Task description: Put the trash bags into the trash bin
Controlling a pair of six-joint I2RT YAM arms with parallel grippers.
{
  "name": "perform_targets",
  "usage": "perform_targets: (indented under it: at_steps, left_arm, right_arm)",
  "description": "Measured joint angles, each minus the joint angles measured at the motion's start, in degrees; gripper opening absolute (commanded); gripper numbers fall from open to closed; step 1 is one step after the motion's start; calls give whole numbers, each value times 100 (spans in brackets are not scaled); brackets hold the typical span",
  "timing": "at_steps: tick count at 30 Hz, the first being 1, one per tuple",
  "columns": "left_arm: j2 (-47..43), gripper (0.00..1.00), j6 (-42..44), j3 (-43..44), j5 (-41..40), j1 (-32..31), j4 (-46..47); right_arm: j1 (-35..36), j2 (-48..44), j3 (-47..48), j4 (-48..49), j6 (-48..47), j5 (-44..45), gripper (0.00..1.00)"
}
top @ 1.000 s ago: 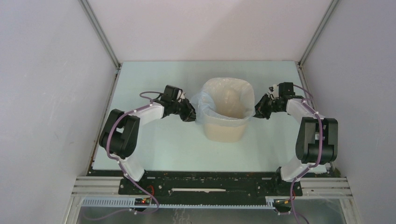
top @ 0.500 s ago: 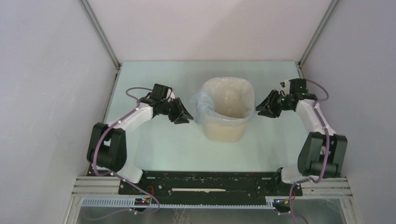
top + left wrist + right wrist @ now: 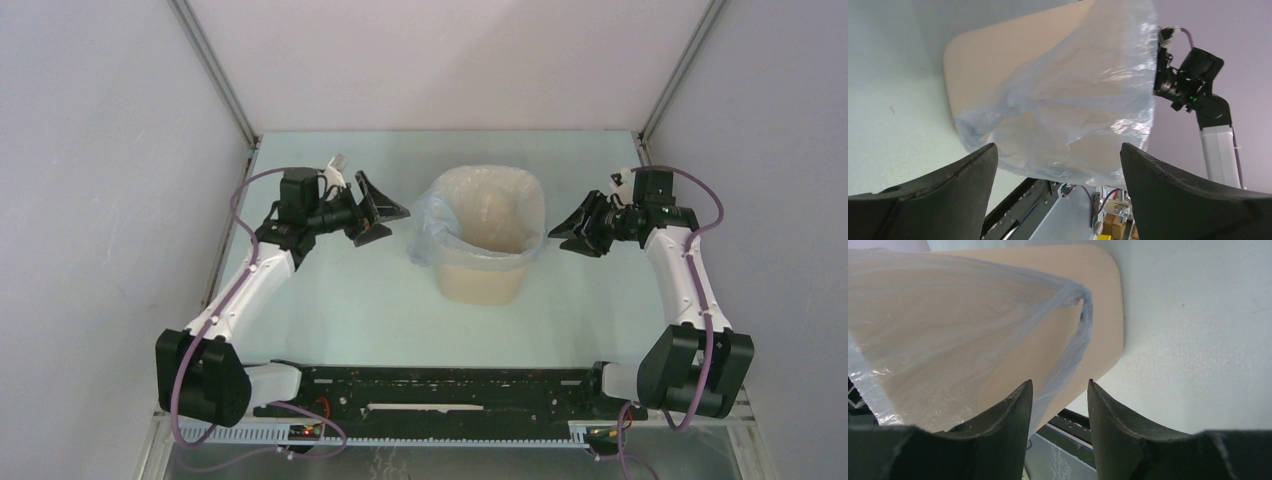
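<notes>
The cream-beige trash bin (image 3: pixel 485 275) stands upright mid-table. The pale-blue translucent trash bag (image 3: pixel 428 235) lines it, folded over the rim and bulging out loosely on the bin's left side. My left gripper (image 3: pixel 395 222) hangs to the left of the bin, apart from the bag, jaws wide open and empty. In the left wrist view the bag (image 3: pixel 1073 100) and bin (image 3: pixel 983 55) lie beyond that gripper (image 3: pixel 1058 146). My right gripper (image 3: pixel 560 235) sits just right of the rim, open. Its wrist view shows the bag's edge (image 3: pixel 1075 345) ahead of the gripper (image 3: pixel 1059 381), with nothing pinched.
Pale enclosure walls (image 3: pixel 120 200) close in the table (image 3: pixel 340 300) on the left, back and right. A black mounting rail (image 3: pixel 450 390) runs along the near edge, with both arm bases on it.
Both grippers opened and let go of the bag's rim. The left arm drew back to the left and up; the right arm backed slightly to the right. The bag stays draped over the bin.
</notes>
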Motion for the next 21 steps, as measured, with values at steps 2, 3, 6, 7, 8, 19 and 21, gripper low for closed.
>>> perform_targets:
  at_steps: [2, 3, 6, 7, 8, 19, 21]
  left_arm:
    - [-2, 100, -79, 0, 68, -28, 245]
    - [-2, 99, -98, 0, 87, -57, 341]
    - [20, 88, -232, 0, 83, -179, 533]
    - [55, 81, -293, 0, 81, -223, 599]
    - [127, 74, -348, 0, 76, -271, 669]
    - [1270, 46, -542, 11, -214, -787, 540]
    - [1360, 45, -544, 11, -264, -901, 522]
  right_arm:
    - [46, -13, 0, -2, 17, -15, 53]
    - [74, -17, 0, -2, 20, -20, 53]
    - [201, -33, -7, 22, 74, -55, 53]
    - [245, -37, -28, 72, 111, -68, 53]
    - [280, -39, -52, 120, 160, -87, 52]
    - [459, 55, -400, 570, 428, -98, 49]
    - [511, 72, -466, 660, 479, -87, 49]
